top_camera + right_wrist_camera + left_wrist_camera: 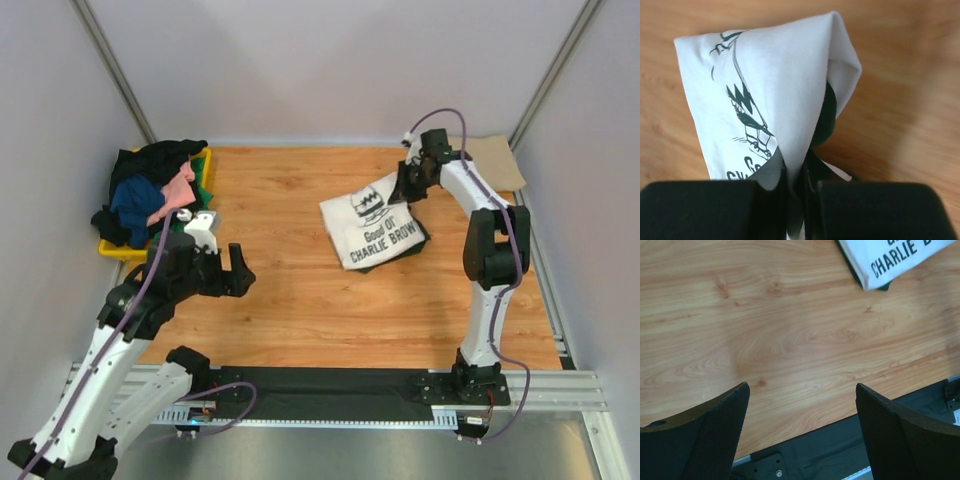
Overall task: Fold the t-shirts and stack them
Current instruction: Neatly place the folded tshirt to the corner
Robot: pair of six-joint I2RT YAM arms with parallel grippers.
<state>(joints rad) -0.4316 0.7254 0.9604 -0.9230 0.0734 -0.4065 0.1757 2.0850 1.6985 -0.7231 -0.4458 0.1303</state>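
Here, the wooden table (300,300) is carrying everything, and each position is being given from the cream t-shirt (375,225). That shirt is lying partly folded with its print facing up, and dark green cloth is peeking out along its near right edge. Well to its left, a heap of loose t-shirts (150,190) in black, blue, pink and green is spilling over a yellow tray (118,250). Beyond it to the right, a tan t-shirt (495,160) is lying flat.

The right gripper (800,200) is working at the cream shirt's far right corner, clamped on the cloth and raising it into a peak. The left gripper (802,430) is hovering well to the shirt's left, jaws spread wide and grasping nothing.

A fold appears to be under way. To do it well, the pinched corner should be travelling low and straight across the print toward the opposite edge, so the lower layers are not dragging. Release should come only when the edges are lining up.
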